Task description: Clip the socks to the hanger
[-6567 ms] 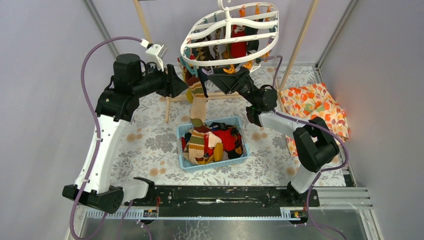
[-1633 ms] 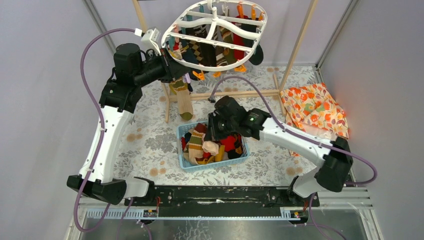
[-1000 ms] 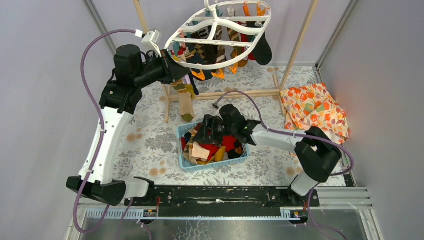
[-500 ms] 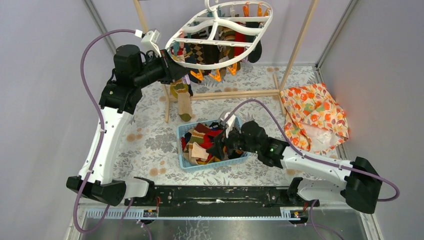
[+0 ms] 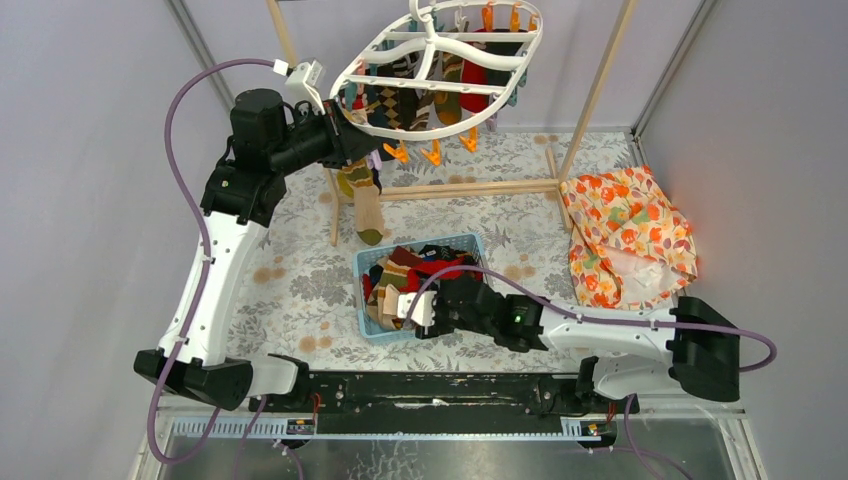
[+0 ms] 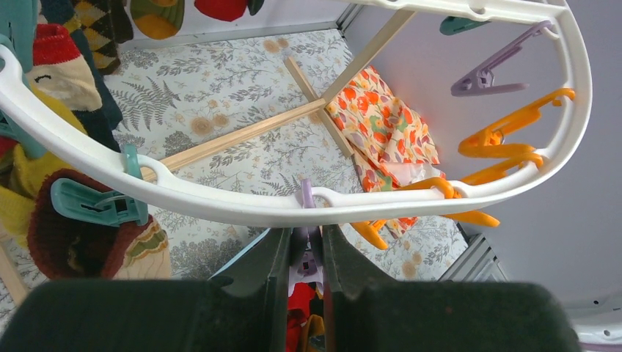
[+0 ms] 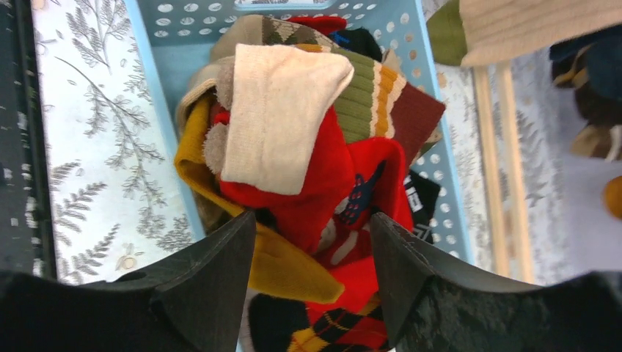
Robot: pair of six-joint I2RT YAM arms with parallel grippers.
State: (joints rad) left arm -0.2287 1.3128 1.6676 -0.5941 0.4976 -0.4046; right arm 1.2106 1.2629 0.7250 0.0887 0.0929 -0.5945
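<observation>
The white oval hanger [image 5: 440, 62] hangs at the back with several socks [image 5: 438, 102] clipped under it. My left gripper [image 5: 366, 152] is up at its near rim [image 6: 220, 207], shut on a lilac clip [image 6: 306, 255] that dangles there. A striped sock [image 5: 368, 205] hangs just below. More socks [image 5: 425, 275] are heaped in the blue basket [image 5: 430, 241]. My right gripper [image 7: 312, 238] hovers open low over that heap at the basket's front, with a red sock [image 7: 330, 176], a cream sock [image 7: 282, 110] and a mustard sock [image 7: 293, 273] beneath its fingers.
A wooden rail frame [image 5: 450, 187] stands behind the basket. An orange floral cloth [image 5: 625, 230] lies at the right. Orange clips [image 6: 506, 143] and a teal clip [image 6: 95, 209] hang from the hanger's rim near my left fingers.
My right arm has swung from over the basket's back to its near side and dropped low, its jaws still apart. The hanger has swayed a little. My left arm has moved slightly up to the hanger's rim and its gripper has closed.
</observation>
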